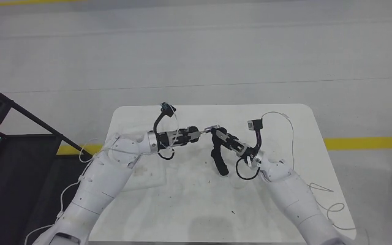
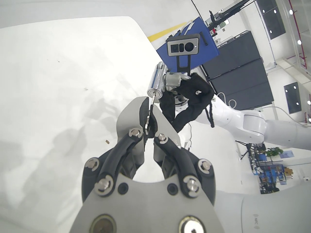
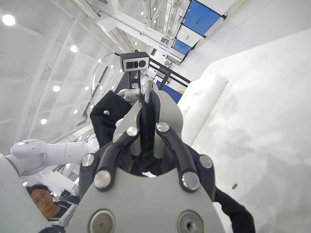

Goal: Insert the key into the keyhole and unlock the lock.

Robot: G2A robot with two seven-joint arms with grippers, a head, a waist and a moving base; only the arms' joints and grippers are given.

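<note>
The lock is a chrome cylinder (image 2: 156,81) on a black cloth-sleeved chain (image 2: 194,93), held in the air above the white table (image 1: 184,202). My right gripper (image 3: 145,100) is shut on the sleeved chain just behind the cylinder, and the loose end of the chain (image 1: 218,160) hangs down to the table. My left gripper (image 2: 149,112) is shut on a small metal key (image 2: 148,124). The key's tip meets the keyhole in the cylinder's round end face. In the top view the left gripper (image 1: 197,133) and right gripper (image 1: 222,138) face each other over the table's middle, with the lock (image 1: 210,129) between them.
A flat white pad (image 3: 209,86) lies on the table under the left arm. A small brown crumb (image 2: 106,142) lies on the tabletop. A black frame (image 1: 24,122) stands off the table's left side. A thin cable (image 1: 288,135) loops by the right wrist.
</note>
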